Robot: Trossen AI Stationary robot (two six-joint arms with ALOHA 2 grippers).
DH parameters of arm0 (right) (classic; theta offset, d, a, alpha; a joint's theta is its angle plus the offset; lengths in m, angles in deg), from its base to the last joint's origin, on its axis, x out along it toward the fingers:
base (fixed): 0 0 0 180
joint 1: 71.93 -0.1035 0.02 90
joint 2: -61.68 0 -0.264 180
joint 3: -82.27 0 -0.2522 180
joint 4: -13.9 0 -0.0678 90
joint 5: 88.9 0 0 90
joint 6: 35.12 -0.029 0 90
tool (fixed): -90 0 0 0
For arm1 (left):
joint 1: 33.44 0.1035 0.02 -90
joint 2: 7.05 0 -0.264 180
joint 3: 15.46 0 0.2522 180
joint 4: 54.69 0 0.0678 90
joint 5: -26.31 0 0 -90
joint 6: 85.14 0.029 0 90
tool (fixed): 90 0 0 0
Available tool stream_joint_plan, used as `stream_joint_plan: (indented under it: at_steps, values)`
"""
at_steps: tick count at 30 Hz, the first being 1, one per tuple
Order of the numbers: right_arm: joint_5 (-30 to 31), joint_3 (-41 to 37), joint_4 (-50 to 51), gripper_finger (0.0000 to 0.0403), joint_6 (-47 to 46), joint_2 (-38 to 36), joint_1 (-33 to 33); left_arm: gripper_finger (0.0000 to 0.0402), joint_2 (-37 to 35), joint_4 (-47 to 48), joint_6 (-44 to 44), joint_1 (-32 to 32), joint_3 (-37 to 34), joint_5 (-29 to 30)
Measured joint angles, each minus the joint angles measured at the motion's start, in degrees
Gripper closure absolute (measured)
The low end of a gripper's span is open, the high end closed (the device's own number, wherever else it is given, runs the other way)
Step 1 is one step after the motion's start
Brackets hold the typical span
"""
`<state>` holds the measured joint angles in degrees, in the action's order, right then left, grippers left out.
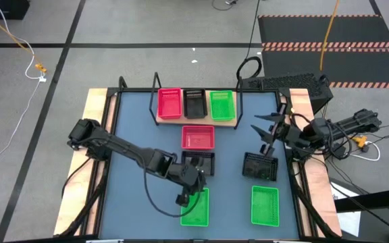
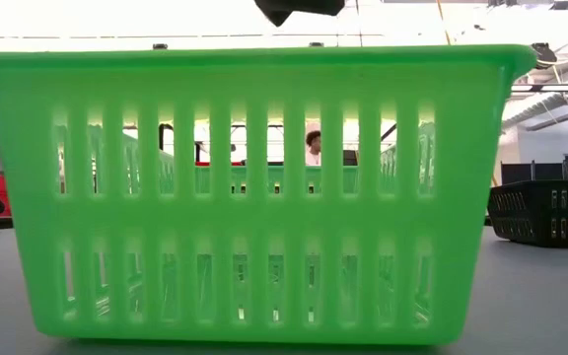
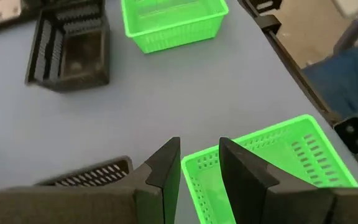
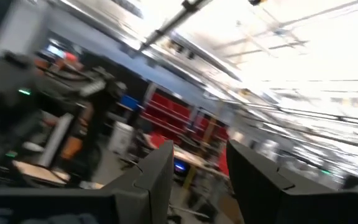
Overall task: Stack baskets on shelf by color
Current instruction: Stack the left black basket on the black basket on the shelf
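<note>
Readable text: none in any view.
Baskets [image 1: 195, 206]: no label or brand shows.
Shelf [image 1: 196, 121]: no marking shows.
Table [image 1: 235, 162]: no print or numbers.
Floor mat [image 1: 329, 34]: striped edge only, no words.

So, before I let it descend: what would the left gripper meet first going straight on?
Probably the bare tabletop just past the green basket: the left gripper hangs part open, well above it, though depth is unclear.

Red [image 1: 169, 104], black [image 1: 194, 102], green baskets [image 1: 222, 105] on shelf [image 1: 196, 122]; five more baskets [image 1: 264, 204] upright on tabletop.
</note>
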<state>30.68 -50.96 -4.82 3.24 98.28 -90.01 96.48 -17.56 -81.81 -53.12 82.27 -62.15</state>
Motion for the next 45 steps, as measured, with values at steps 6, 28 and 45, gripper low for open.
stream_joint_plan:
  at_steps: [6,28,45]
  values:
    - [6.48,0.0,-1.58,0.0261,-0.04,0.0,0.0,0.0289,0.0,0.05,-25.03,0.52,0.0,-2.56]
    - [6.38,0.0,3.64,0.0261,-7.02,0.03,-0.02,0.0289,9.4,-10.83,-30.78,-20.71,0.02,17.62]
    - [20.04,0.0,6.88,0.0261,-5.2,-3.26,-0.31,0.0289,15.04,-6.79,-39.05,-20.83,0.02,10.32]
